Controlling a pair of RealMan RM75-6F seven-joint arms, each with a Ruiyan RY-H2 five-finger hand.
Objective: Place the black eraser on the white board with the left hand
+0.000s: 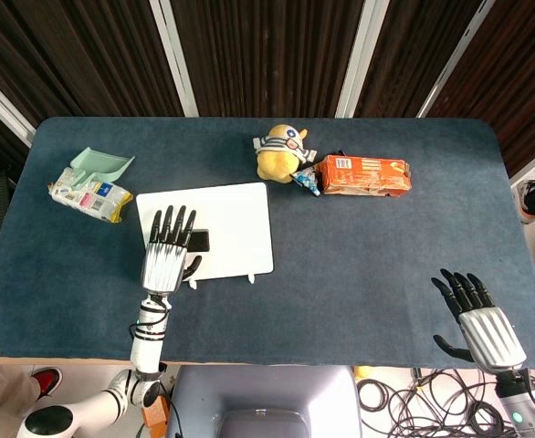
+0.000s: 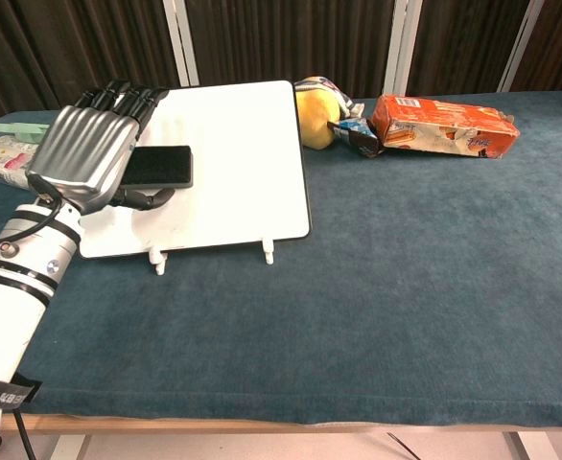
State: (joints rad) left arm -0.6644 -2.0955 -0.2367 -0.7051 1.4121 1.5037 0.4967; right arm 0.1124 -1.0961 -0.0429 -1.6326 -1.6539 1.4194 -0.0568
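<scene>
The blue surface (image 1: 359,265) carries a white board (image 2: 233,153) lying flat, so it can take the black eraser (image 2: 156,166) resting on it. The left hand (image 2: 87,153) hovers above, fingers spread, holding nothing. The right hand (image 1: 485,330) idles open.

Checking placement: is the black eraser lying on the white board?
Yes, in the chest view the black eraser lies flat on the white board, partly under the left robot hand, whose fingers are spread above it.
</scene>
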